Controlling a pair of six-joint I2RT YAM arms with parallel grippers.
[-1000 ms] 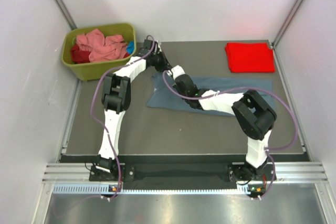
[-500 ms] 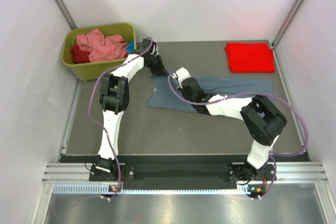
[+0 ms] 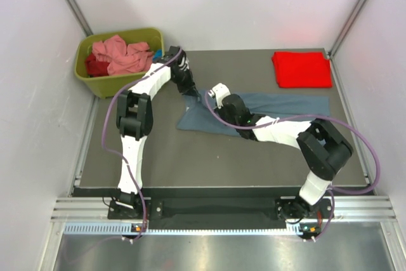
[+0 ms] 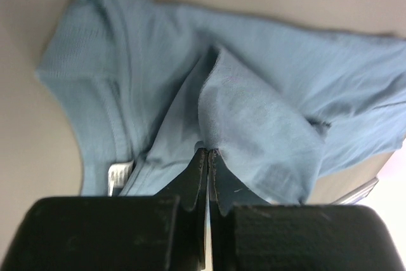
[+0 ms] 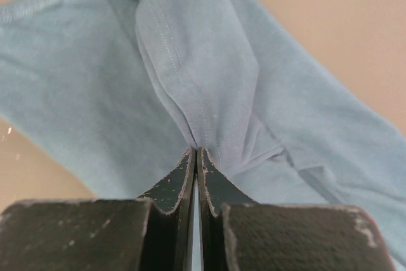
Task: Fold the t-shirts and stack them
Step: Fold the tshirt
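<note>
A slate blue-grey t-shirt (image 3: 279, 104) lies spread across the middle of the grey table. My left gripper (image 3: 188, 90) is shut on a raised fold at the shirt's left end; the left wrist view shows the cloth (image 4: 254, 125) pinched at the fingertips, the white neck label (image 4: 119, 174) beside them. My right gripper (image 3: 217, 96) is shut on another pinch of the same shirt (image 5: 190, 87) just right of the left one. A folded bright red t-shirt (image 3: 302, 68) lies at the far right. Salmon pink and dark red t-shirts (image 3: 120, 55) sit in the bin.
An olive-green plastic bin (image 3: 118, 82) stands at the far left corner beside the table. White walls close in on both sides and the back. The table's near half (image 3: 209, 160) is bare grey surface. Purple cables loop off both arms.
Both grippers have risen slightly, and the left one has moved a little toward the near side. The right arm has swung its elbow out to the right.
</note>
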